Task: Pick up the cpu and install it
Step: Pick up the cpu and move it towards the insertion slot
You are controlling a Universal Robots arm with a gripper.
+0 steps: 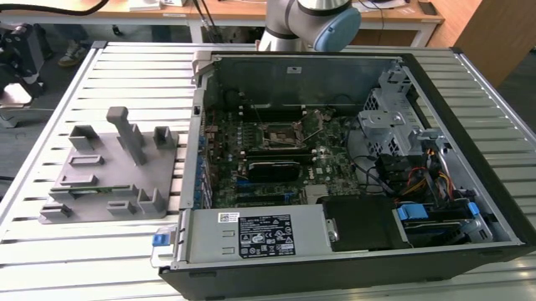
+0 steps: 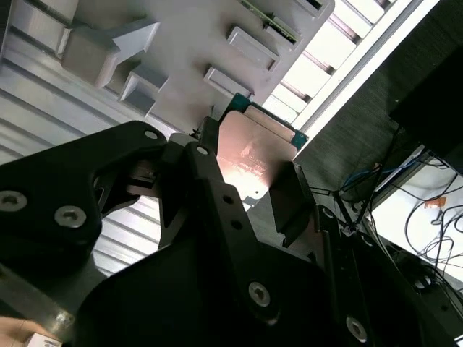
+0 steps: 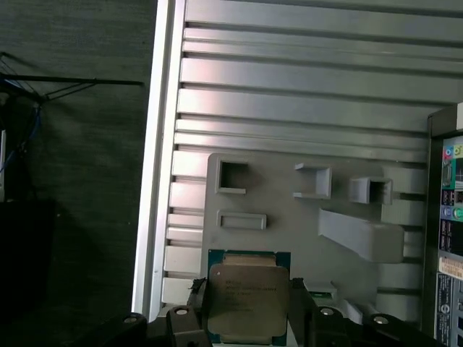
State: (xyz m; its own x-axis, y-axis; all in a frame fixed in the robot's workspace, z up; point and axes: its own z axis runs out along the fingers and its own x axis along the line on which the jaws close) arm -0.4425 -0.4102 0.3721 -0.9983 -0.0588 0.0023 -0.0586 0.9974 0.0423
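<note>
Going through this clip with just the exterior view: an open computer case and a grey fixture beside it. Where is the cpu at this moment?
Observer: In both wrist views the cpu sits in the gripper, clamped on two opposite edges.
Operator: Is it over the case?
Observer: No. In the first wrist view the grey fixture and the slatted table lie behind it, near the table's edge.
Operator: Which face is toward that camera?
Observer: The silvery metal top, with a thin green rim showing along the far edge.
</note>
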